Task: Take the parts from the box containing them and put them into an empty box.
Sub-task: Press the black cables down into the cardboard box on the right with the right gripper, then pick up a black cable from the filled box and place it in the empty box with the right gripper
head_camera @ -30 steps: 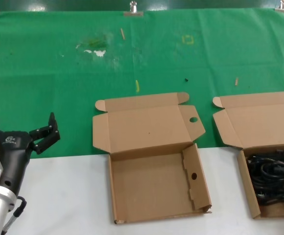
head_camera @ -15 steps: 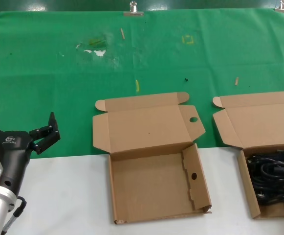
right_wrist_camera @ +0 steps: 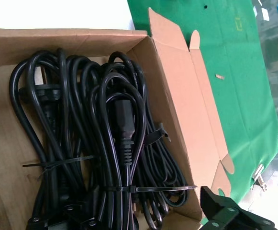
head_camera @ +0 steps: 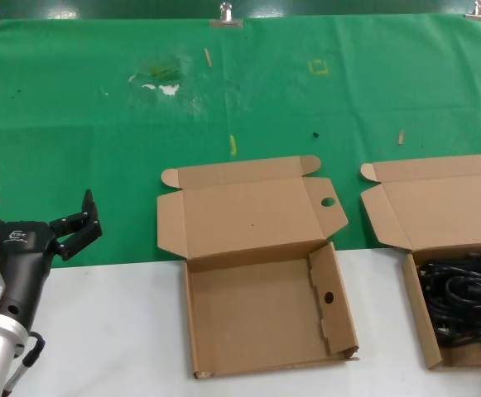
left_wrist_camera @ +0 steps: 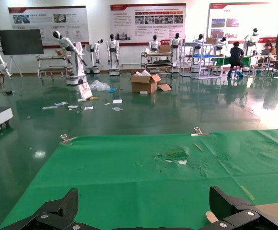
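Note:
The empty box (head_camera: 252, 318) lies open at the table's middle, with a round hole in its lid wing (head_camera: 328, 202) and one in its side wall (head_camera: 329, 297). The box containing the parts (head_camera: 416, 318) sits at the right edge, and black power cords (head_camera: 464, 299) lie tangled inside. In the right wrist view the cords (right_wrist_camera: 81, 143) are tied in looped bundles, with a chunky plug (right_wrist_camera: 123, 125) on top. My right gripper (right_wrist_camera: 146, 211) is open just above them inside this box (right_wrist_camera: 177, 96); it is out of the head view. My left gripper (head_camera: 38, 203) is open and empty at the left, and the left wrist view shows it (left_wrist_camera: 146, 203) over the cloth.
A green cloth (head_camera: 240, 91) covers the far part of the table, with small scraps (head_camera: 232, 145) and a white smear (head_camera: 167, 88) on it. The near part is white tabletop (head_camera: 108, 331). Both box lids stand open toward the cloth.

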{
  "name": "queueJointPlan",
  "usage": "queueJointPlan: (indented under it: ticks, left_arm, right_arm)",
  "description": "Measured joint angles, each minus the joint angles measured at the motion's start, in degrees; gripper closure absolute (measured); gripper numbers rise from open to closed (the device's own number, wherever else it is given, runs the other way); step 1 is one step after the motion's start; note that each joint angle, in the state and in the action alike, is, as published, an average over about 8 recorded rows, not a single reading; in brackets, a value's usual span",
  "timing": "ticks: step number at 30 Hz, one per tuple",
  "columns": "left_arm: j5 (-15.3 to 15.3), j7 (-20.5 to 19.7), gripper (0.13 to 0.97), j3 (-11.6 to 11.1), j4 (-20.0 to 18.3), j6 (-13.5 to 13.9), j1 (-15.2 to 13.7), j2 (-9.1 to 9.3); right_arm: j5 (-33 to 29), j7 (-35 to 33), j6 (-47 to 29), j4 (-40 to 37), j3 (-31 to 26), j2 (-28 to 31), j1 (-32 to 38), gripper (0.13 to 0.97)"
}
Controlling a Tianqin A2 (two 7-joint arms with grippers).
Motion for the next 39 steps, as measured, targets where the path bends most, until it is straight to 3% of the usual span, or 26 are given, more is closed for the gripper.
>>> queueJointPlan:
  ticks: [14, 18, 27, 39]
  left_arm:
    - [0.00, 0.00, 0.132, 0.00, 0.00, 0.00, 0.00, 0.00]
    - [0.00, 0.00, 0.132, 0.00, 0.00, 0.00, 0.00, 0.00]
    - [0.00, 0.01, 0.132, 0.00, 0.00, 0.00, 0.00, 0.00]
    - [-0.01, 0.01, 0.132, 0.00, 0.00, 0.00, 0.00, 0.00]
  right_arm:
    - [-0.07, 0.52, -0.20, -0.62, -1.36, 0.10, 1.48, 0.581]
    - [-0.50, 1.32, -0.81, 1.33, -0.64, 0.16, 0.92, 0.687]
    - [-0.72, 2.66, -1.78, 7.71, 2.80, 0.50, -3.58, 0.844]
    - [1.72, 5.07, -2.68, 19.82, 8.84, -2.25, -11.29, 0.891]
